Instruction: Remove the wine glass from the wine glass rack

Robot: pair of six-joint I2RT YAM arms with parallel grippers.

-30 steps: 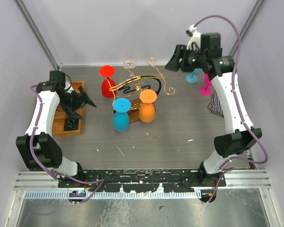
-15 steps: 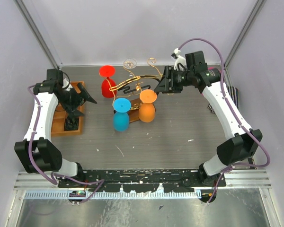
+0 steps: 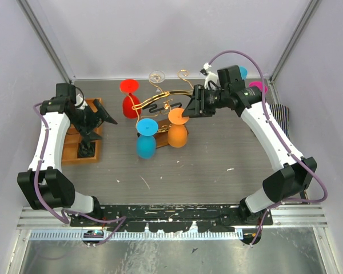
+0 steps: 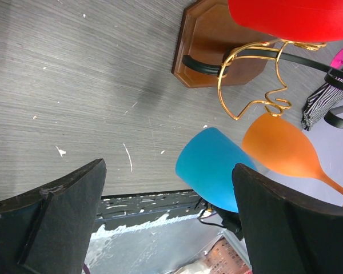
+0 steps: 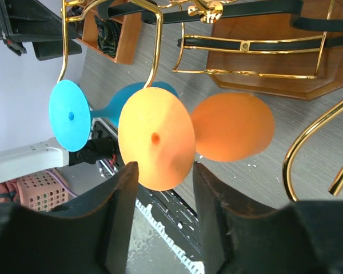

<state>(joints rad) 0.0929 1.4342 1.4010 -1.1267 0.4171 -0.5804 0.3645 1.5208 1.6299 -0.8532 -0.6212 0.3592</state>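
The wine glass rack (image 3: 163,96) stands on the surface (image 3: 206,165), a little behind its middle. Four glasses hang from it, bowls down. The rear-left glass (image 3: 129,100) is at the rack's back left. The front-left glass (image 3: 146,140) and the front-right glass (image 3: 178,130) hang side by side at the rack's front. Well left of the rack lies a compartment tray (image 3: 70,154), with the left pincer (image 3: 98,131) above the tray's side nearest the rack. The right pincer (image 3: 186,112) is just right of the rack, with the foot of the front-right glass between its fingers. Far right of the rack and behind it, two more glasses (image 3: 258,87) are partly hidden by the right arm. A cloth (image 3: 279,111) lies further right.
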